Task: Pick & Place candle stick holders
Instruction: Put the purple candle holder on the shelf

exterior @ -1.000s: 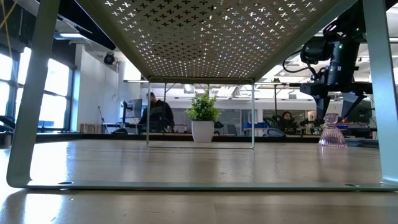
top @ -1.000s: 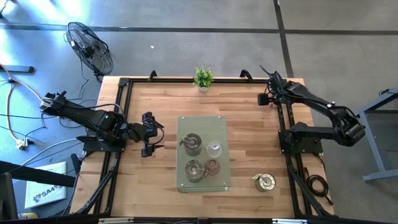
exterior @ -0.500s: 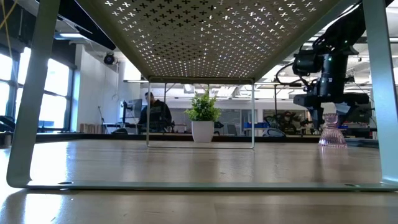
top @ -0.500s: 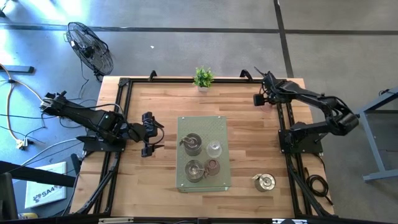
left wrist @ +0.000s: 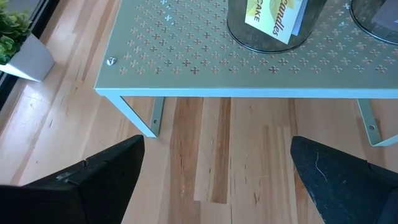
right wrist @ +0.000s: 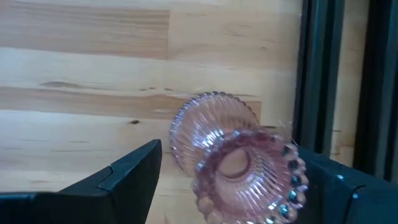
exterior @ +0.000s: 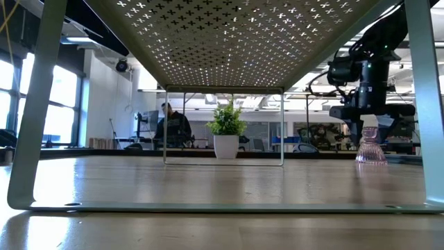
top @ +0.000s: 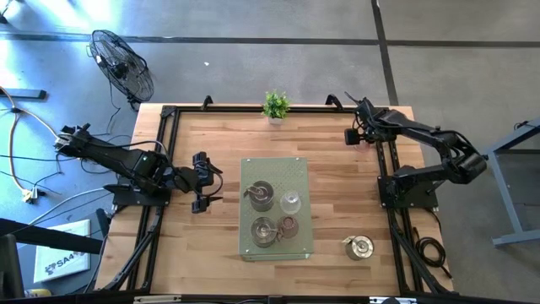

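A pink ribbed glass candle stick holder (right wrist: 231,144) stands upright on its base on the wood at the table's far right edge, also in the low view (exterior: 371,147). My right gripper (right wrist: 230,155) (top: 358,132) points down over it, open, one finger on either side of its rim. Two silver holders (top: 260,196) (top: 265,230), a clear one (top: 290,201) and a pink one (top: 288,226) stand on the green perforated rack (top: 295,169). Another silver holder (top: 359,247) stands on the table near the front right. My left gripper (top: 202,181) (left wrist: 217,186) waits open, left of the rack.
A small potted plant (top: 275,105) stands at the middle of the far edge. The black frame rail (right wrist: 320,74) runs close beside the pink holder. The rack's legs (left wrist: 155,118) stand on the wood in front of my left gripper. People sit in the room beyond (exterior: 173,128).
My right gripper has sunk down over the pink holder at the far right and tipped a little steeper, and is still moving slowly; its fingers now stand around the holder's top. The holder has stayed where it was.
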`<action>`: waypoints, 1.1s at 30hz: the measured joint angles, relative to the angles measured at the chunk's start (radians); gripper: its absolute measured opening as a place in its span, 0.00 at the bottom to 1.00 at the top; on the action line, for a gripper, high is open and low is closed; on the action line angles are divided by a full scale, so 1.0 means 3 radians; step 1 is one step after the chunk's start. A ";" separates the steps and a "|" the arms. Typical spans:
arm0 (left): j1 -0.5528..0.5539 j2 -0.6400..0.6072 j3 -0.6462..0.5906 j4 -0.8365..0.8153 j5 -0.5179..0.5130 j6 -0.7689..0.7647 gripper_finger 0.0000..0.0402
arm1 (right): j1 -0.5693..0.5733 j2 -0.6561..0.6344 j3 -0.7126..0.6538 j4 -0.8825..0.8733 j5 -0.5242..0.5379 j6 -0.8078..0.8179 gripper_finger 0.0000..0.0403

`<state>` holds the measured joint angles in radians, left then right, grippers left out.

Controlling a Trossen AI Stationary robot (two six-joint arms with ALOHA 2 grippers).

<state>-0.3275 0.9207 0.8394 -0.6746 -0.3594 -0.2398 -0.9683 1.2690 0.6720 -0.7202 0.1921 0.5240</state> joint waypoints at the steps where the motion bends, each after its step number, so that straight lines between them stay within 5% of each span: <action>1: 0.0000 0.0000 0.0000 0.0000 0.0011 -0.0001 0.99 | 0.0000 0.0000 0.0000 -0.0021 0.0013 0.0001 0.76; 10: 0.0000 0.0000 0.0000 -0.0001 0.0015 -0.0001 0.99 | 0.0000 0.0000 0.0000 -0.0064 0.0026 0.0000 0.69; 22: 0.0000 0.0000 0.0000 -0.0001 0.0015 -0.0001 0.99 | 0.0062 -0.0012 0.0014 -0.0041 -0.0035 -0.0103 0.34; 33: 0.0000 0.0000 0.0001 -0.0001 0.0014 -0.0001 0.99 | 0.0165 -0.0006 0.0010 -0.0003 -0.0012 -0.0104 0.34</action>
<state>-0.3275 0.9207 0.8398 -0.6750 -0.3550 -0.2401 -0.9188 1.2671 0.6750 -0.7212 0.1886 0.4927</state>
